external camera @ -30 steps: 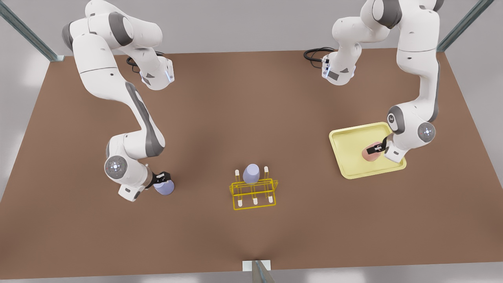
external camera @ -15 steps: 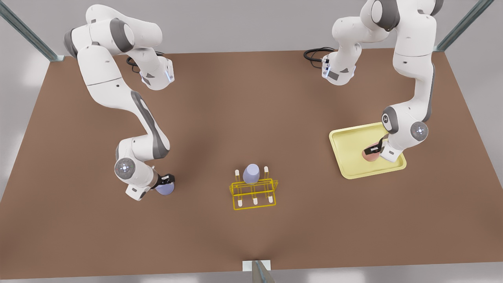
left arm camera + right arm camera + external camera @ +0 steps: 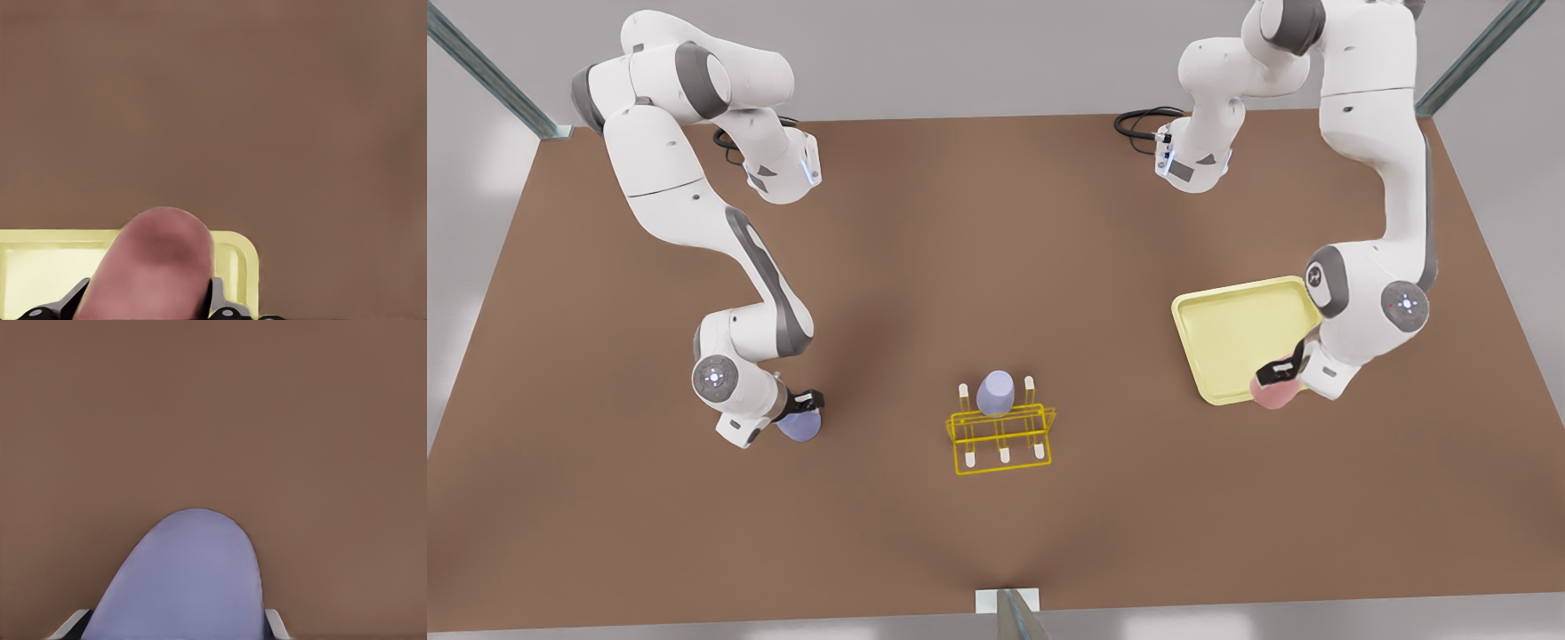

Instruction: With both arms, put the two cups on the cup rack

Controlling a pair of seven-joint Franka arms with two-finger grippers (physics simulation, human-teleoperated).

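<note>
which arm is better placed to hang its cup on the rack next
Probably the right. Its end effector is shut on the lavender cup, with bare table between it and the rack. The left end effector holds the pink cup over the tray edge, farther away.

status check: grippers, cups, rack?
Left gripper shut on pink cup, at the tray edge. Right gripper shut on lavender cup. Rack carries another lavender cup; five pegs free.

Three cups (image 3: 1276,388) — one rack (image 3: 1000,436) — one tray (image 3: 1232,333)
</note>
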